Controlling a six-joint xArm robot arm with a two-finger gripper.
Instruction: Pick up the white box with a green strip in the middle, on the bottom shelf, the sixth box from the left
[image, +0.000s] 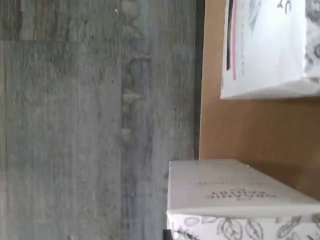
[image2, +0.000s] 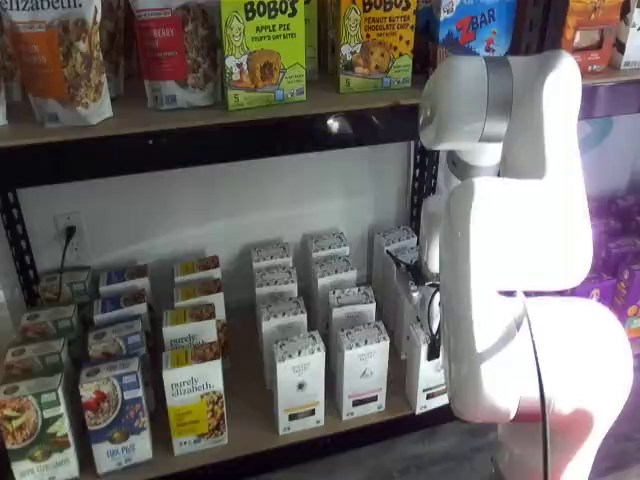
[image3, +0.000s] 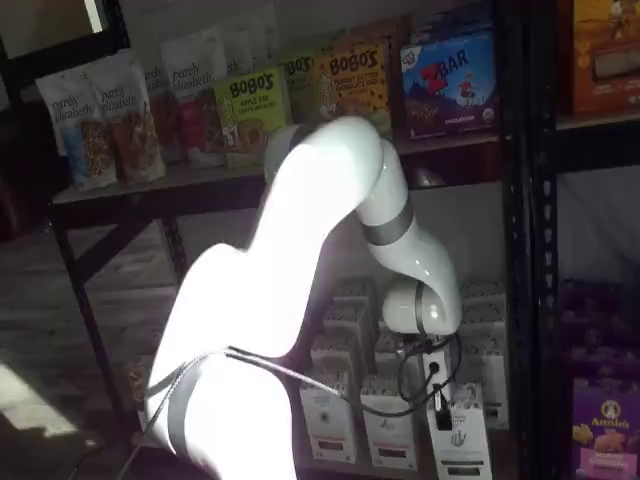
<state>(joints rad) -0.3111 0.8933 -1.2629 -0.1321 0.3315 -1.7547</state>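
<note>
Fingers (image3: 442, 408) clenched on the white box (image3: 462, 440) at the bottom shelf (image2: 250, 425) front edge, near its right end, in a shelf view: grasp apparently made, while lifting the box off the shelf remains.

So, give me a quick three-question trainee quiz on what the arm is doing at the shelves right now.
1. True or false: the claw is closed on a white box.
2. Where does that box sit? A: upper shelf. B: bottom shelf. C: floor.
3. Fill in: the yellow-labelled boxes read "purely ____".
Key: 1 true; 2 B; 3 elizabeth.
</note>
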